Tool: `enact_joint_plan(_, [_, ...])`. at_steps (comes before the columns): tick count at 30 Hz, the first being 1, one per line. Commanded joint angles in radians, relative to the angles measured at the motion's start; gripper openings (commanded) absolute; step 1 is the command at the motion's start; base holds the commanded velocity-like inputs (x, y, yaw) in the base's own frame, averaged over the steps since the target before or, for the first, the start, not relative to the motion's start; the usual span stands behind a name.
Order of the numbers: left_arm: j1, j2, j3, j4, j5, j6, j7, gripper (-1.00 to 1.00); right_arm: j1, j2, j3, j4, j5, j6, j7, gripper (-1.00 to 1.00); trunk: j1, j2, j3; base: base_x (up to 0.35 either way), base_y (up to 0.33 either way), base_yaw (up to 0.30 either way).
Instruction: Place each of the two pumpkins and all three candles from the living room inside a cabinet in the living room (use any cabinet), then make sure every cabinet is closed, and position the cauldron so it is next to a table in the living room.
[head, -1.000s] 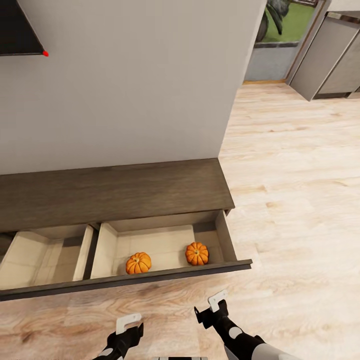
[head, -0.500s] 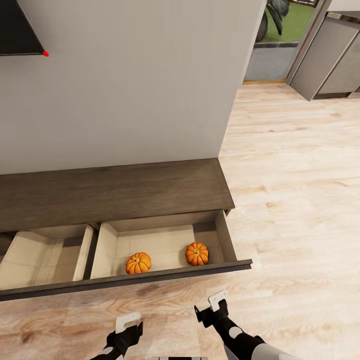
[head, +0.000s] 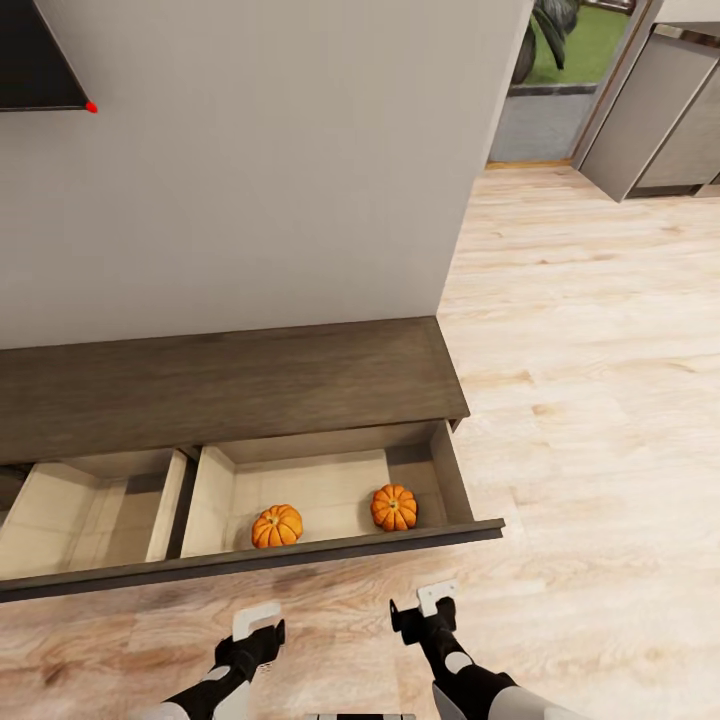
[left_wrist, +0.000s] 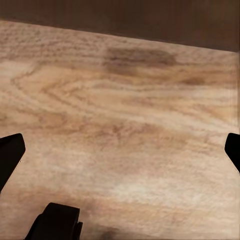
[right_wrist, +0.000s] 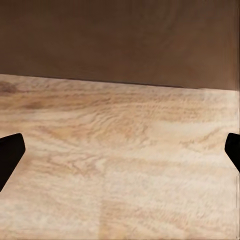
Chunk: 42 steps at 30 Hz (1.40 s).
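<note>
Both sets of jaws are hanging spread wide and empty over pale wood-plank floor (head: 600, 400). Two squat ribbed orange pumpkins (head: 277, 526) are sitting in the dark brown cabinet's (head: 230, 385) open drawer; probably light, rigid, best gripped across the ribs.

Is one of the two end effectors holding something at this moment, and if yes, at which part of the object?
Nothing is held. The left end effector and right end effector are both open over the floor; both pumpkins lie in the open cabinet drawer.
</note>
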Motion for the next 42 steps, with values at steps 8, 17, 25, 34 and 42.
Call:
enact_joint_plan(8, [-0.027,-0.002,0.000,-0.001,0.000,0.002,-0.001,1.00,-0.007,0.000,-0.001,-0.006,-0.008,0.000,-0.013,1.00,0.000,0.000,0.000,0.000,0.000,0.000])
enact_joint_plan(17, [-0.030,-0.002,0.000,-0.002,-0.001,-0.001,-0.001,1.00,-0.010,0.000,0.002,-0.004,-0.031,0.000,-0.011,1.00,0.000,0.000,0.000,0.000,0.000,0.000])
enact_joint_plan(25, [-0.030,0.000,0.000,-0.002,-0.001,-0.003,-0.001,1.00,-0.013,0.000,0.005,-0.003,-0.030,0.003,-0.003,1.00,0.000,0.000,0.000,0.000,0.000,0.000])
enact_joint_plan(34, [-0.030,-0.006,-0.003,-0.003,-0.004,-0.004,-0.003,1.00,-0.034,0.000,0.005,-0.003,-0.030,0.028,-0.003,1.00,0.000,0.000,0.000,0.000,0.000,0.000])
enact_joint_plan(42, [-0.030,-0.002,-0.003,-0.003,-0.003,-0.004,-0.005,1.00,-0.039,0.000,0.005,-0.003,-0.030,0.044,-0.003,1.00,0.000,0.000,0.000,0.003,0.000,0.000])
